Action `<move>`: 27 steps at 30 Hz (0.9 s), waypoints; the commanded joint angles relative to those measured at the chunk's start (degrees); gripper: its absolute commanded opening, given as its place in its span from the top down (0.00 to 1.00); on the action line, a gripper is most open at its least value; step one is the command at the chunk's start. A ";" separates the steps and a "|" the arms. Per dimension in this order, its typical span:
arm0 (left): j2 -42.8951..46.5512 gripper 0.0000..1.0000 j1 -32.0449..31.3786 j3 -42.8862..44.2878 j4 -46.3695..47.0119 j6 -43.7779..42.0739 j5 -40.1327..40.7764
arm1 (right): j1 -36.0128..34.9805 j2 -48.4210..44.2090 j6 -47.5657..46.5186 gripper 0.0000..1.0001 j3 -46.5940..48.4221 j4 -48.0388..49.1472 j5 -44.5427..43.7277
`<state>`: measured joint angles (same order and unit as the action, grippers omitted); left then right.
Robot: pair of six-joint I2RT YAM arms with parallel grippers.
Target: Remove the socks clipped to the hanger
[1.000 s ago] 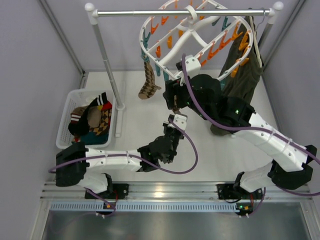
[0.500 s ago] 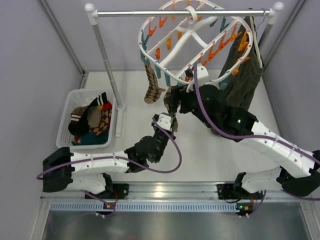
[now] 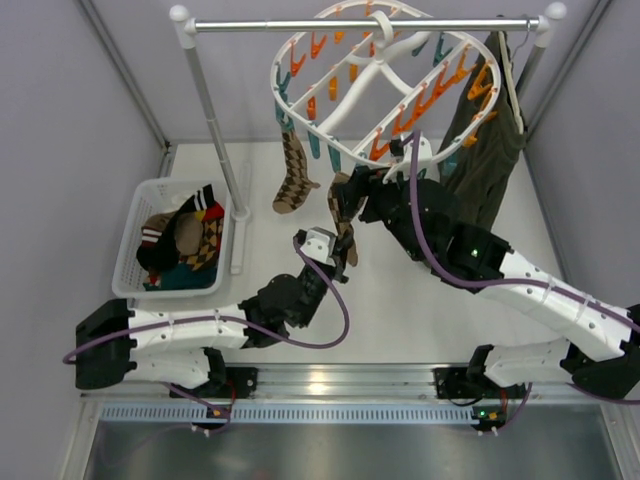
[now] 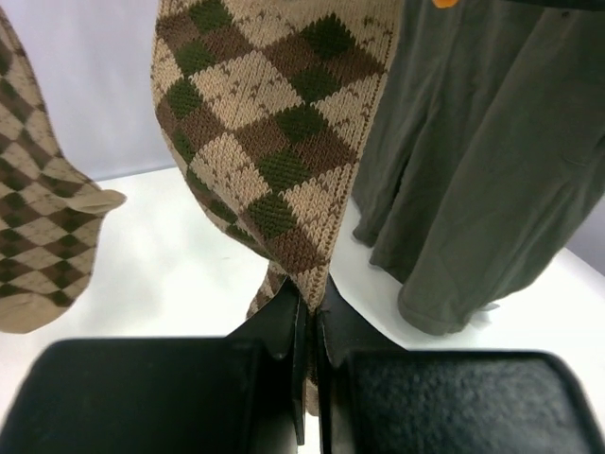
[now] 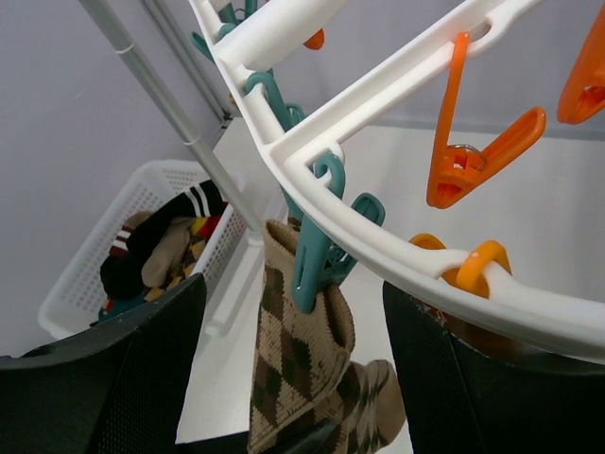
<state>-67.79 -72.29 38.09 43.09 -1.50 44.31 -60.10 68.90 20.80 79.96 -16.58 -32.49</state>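
1. Top external view: the white ring hanger (image 3: 352, 68) hangs by its hook from the metal rail (image 3: 300, 25). One argyle sock (image 3: 343, 215) hangs below the ring's near rim, and a second argyle sock (image 3: 293, 175) hangs to its left. The right gripper (image 3: 345, 192) is up by the first sock's cuff, just under the rim. The left gripper (image 3: 338, 255) is at that sock's lower end. More socks (image 3: 185, 240) lie heaped in the white basket (image 3: 135, 285) on the left, and an olive garment (image 3: 490, 140) hangs at the right.
2. Left wrist view: the left gripper's fingers are pressed together, with the tapered lower end of the first argyle sock pinched between them. The sock rises straight up from the grip. The second sock hangs to its left and the olive garment to its right.
3. Right wrist view: the right gripper's fingers stand wide apart and hold nothing. Between them a teal peg (image 5: 317, 255) on the hanger's rim clamps the sock's cuff. Orange pegs (image 5: 473, 161) hang alongside.
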 commanded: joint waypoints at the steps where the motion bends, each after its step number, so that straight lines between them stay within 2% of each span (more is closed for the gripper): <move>1: 1.87 1.00 0.13 -0.64 1.21 3.51 -3.44 | 0.42 -0.96 0.91 0.28 -2.43 9.44 -2.14; 8: 3.36 1.00 0.05 -1.08 0.68 6.77 -6.43 | 1.21 -1.66 1.61 0.28 -5.43 14.72 -4.95; 15: 4.95 1.00 0.13 -1.26 -0.46 8.79 -8.19 | 2.53 -2.63 3.90 0.30 -10.70 22.37 -2.67; 27: 3.89 1.00 0.05 -0.73 -0.55 10.20 -11.00 | 4.28 -2.90 6.89 0.32 -14.57 30.72 -1.17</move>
<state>-63.99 -72.29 36.77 41.50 7.46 35.11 -57.08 67.55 26.00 65.60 7.51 -34.57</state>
